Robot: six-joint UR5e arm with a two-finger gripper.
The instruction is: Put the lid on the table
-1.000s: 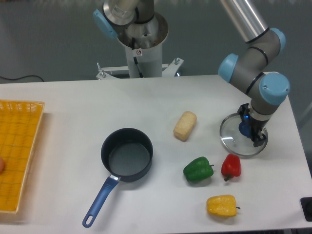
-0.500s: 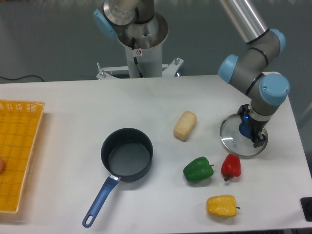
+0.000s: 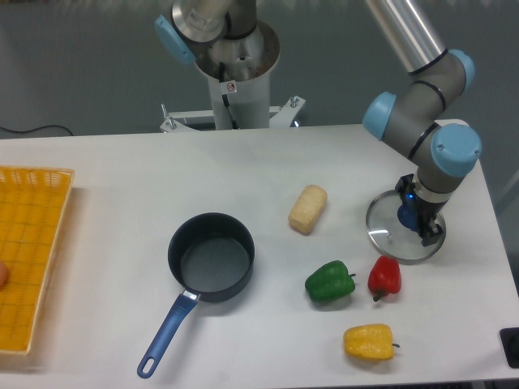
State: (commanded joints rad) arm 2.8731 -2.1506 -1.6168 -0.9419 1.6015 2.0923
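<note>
Red pepper (image 3: pixel 384 276) crowds lid (image 3: pixel 388 229); left open.

The arm is built of silver-grey metal tube segments (image 3: pixel 405 32) with light blue round joint caps (image 3: pixel 456 149) and dark grey joint housings. Its black two-finger gripper (image 3: pixel 420 224) carries a small blue light (glowing near the wrist). A second grey-and-blue base column (image 3: pixel 229 57) bears a small red sticker.

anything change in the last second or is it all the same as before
Nothing visibly changed. The gripper is at the blue knob of the lid, which lies flat on the table at its right side, just as a second ago. The saucepan, the three peppers and the yellow tray have not moved either.
</note>
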